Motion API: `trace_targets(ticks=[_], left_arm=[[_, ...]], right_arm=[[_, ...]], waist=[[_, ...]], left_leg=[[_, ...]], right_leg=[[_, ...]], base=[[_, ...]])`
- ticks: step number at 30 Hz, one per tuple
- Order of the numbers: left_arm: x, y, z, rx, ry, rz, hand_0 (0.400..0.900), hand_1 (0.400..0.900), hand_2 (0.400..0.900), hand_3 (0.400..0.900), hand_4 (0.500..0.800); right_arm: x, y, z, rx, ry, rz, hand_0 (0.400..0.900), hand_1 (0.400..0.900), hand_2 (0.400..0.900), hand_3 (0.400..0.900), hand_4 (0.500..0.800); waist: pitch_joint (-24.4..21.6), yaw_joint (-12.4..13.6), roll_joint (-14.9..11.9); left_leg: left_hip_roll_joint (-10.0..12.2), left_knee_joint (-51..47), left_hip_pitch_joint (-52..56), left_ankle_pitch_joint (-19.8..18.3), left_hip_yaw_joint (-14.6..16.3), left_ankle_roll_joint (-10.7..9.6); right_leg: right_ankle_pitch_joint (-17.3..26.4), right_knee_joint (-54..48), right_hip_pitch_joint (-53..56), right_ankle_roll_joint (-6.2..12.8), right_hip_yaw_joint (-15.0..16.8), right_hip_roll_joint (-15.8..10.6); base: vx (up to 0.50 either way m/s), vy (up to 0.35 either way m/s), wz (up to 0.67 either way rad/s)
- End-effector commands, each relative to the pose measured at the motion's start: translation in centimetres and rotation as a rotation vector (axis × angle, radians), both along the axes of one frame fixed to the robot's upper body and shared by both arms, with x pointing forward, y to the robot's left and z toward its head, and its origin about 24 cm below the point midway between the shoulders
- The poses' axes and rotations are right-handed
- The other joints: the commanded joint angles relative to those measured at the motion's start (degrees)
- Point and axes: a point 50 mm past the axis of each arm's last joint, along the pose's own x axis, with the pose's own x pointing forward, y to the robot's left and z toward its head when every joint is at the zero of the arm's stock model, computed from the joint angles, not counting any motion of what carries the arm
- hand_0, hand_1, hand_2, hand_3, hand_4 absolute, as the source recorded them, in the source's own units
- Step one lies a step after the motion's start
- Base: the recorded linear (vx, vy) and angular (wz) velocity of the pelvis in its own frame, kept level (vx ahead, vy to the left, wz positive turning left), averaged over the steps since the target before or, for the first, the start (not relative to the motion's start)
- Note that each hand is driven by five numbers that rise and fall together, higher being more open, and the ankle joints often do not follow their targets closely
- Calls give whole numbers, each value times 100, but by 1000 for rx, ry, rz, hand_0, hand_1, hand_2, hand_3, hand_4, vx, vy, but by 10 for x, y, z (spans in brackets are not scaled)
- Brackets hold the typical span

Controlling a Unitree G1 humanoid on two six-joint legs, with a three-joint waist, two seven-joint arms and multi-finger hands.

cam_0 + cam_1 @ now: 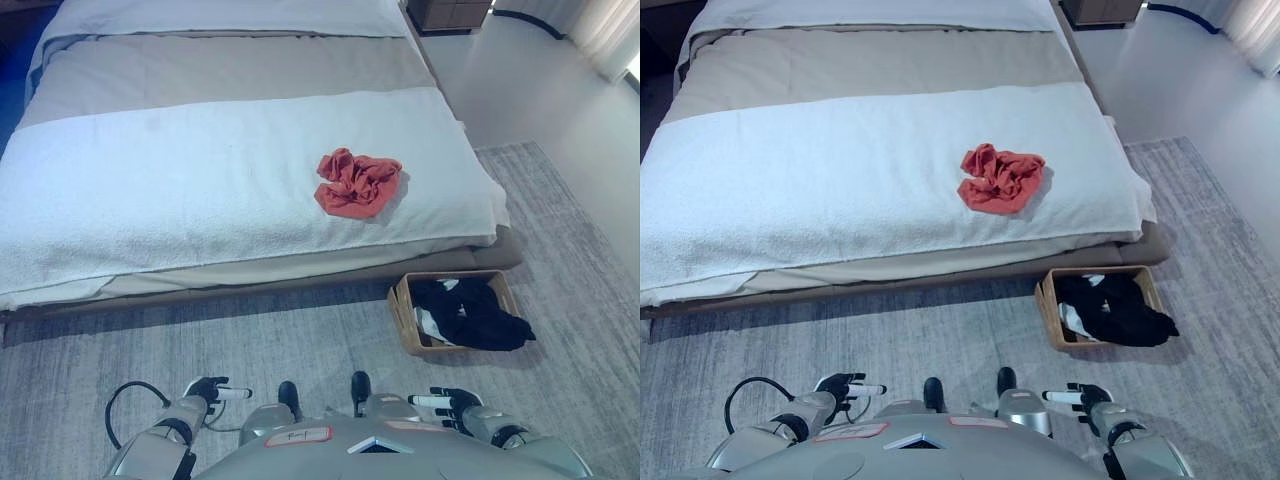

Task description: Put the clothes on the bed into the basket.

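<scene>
Red crumpled garment on the bed looks soft and light; we would pinch its raised folds. Left hand and right hand hang relaxed, holding nothing, well short of the basket.

arms: silver-grey | left hand, right hand: dark, with one white, black-tipped finger

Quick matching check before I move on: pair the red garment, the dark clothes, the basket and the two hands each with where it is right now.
Things:
1. red garment
2. dark clothes
3. basket
4. left hand and right hand

Places:
A. on the rug beside the bed
B. crumpled on the white blanket
C. low near the robot, holding nothing
D. inside the basket

Pairs: 1-B, 2-D, 3-A, 4-C
</scene>
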Motion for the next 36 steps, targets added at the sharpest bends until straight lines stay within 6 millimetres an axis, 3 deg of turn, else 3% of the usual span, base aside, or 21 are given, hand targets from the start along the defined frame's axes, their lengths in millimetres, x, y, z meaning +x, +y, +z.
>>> trace_targets(ticks=[1,8,11,14,19,22,25,29,36], left_arm=[[23,4,6,40,-43,-25,900,900,900,900,800],[35,6,11,51,-79,-35,900,900,900,900,800],[30,2,8,27,-70,-18,900,900,900,900,800],[33,-2,8,6,-83,-7,900,900,900,900,800],[26,-6,4,-9,-64,-4,900,900,900,900,800],[25,-7,4,-3,-63,-8,900,900,900,900,800],[24,-6,4,-2,-66,-9,900,900,900,900,800],[21,-7,3,-4,-61,-9,900,900,900,900,800],[29,11,11,42,-83,-4,900,900,900,900,800]], right_arm=[[10,-19,7,-60,-8,-16,900,900,900,900,800],[8,-20,7,-67,-19,-27,900,900,900,900,800],[9,-24,9,-77,-34,-25,900,900,900,900,800],[20,-29,13,-89,-67,2,900,900,900,900,800],[25,-33,16,-108,-79,13,900,900,900,900,800],[26,-35,17,-116,-85,20,900,900,900,900,800],[27,-37,18,-125,-87,28,900,900,900,900,800],[26,-38,18,-122,-82,26,900,900,900,900,800],[26,-26,14,-77,-65,17,900,900,900,900,800]], waist=[[253,-46,41],[392,-166,107],[537,-185,122],[789,-81,83],[789,-28,142],[801,-24,247],[793,2,313],[750,32,313],[441,128,-100]], left_leg=[[123,36,194,-501,85,-246],[304,548,-144,-495,-109,-397],[137,1373,-509,-580,-231,-499],[-264,2266,-1038,-434,-736,-557],[-218,1822,-1423,-289,-719,-387],[31,1034,-1463,214,-821,-405],[180,429,-1474,427,-880,-427],[253,323,-1423,532,-770,-447],[5,948,-1492,47,-508,-150]], right_leg=[[-478,234,49,344,-20,-192],[-831,771,-191,108,-4,7],[-893,716,-82,-16,-16,46],[-856,704,-90,-150,27,47],[-1006,692,-26,-232,72,193],[-1120,775,13,-268,130,352],[-1226,734,178,-245,258,456],[-1276,650,324,-196,341,436],[-1249,974,335,242,571,-48]], base=[[-35,-75,34],[-15,-140,28],[-13,-181,17],[-76,-180,-5],[48,-90,-1],[117,-6,-9],[170,50,-18],[189,143,-26],[190,263,-25]])
